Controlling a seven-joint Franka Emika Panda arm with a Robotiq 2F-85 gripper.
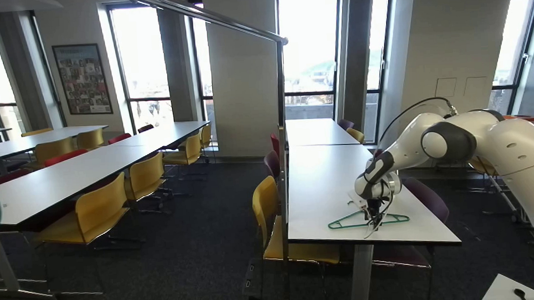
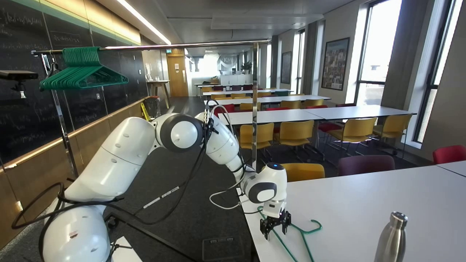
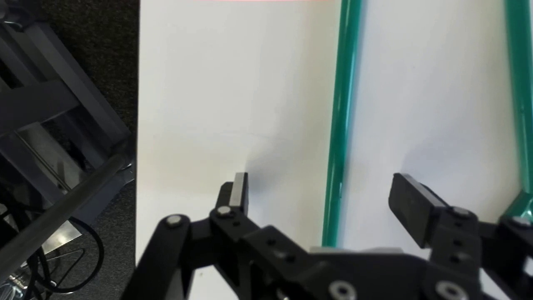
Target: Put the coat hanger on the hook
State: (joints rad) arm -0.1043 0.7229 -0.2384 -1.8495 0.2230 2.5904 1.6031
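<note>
Poised over the green coat hanger (image 3: 345, 83) with pincer (image 3: 320, 177) spread
Lies flat by the white counter's (image 1: 311, 207) near edge in an exterior view, with one long bar (image 3: 335, 179) between the fingers (image 3: 412, 204) — apart from both. Joined at left, in an exterior view, by more hangers (image 2: 77, 72) on the metal rail (image 2: 156, 46).

I get daylight in both exterior views through windows (image 1: 310, 47) burnt nearly white; the carpet (image 1: 200, 263) reads dark; in an exterior view a ceiling light (image 2: 144, 22) glares and the bottle (image 2: 391, 240) glints; in my wrist view soft shadows lie on the table (image 3: 208, 104) beside the fingers (image 3: 412, 204); the hanger (image 3: 338, 137) shows a bright streak; a pink line tints the top edge.
</note>
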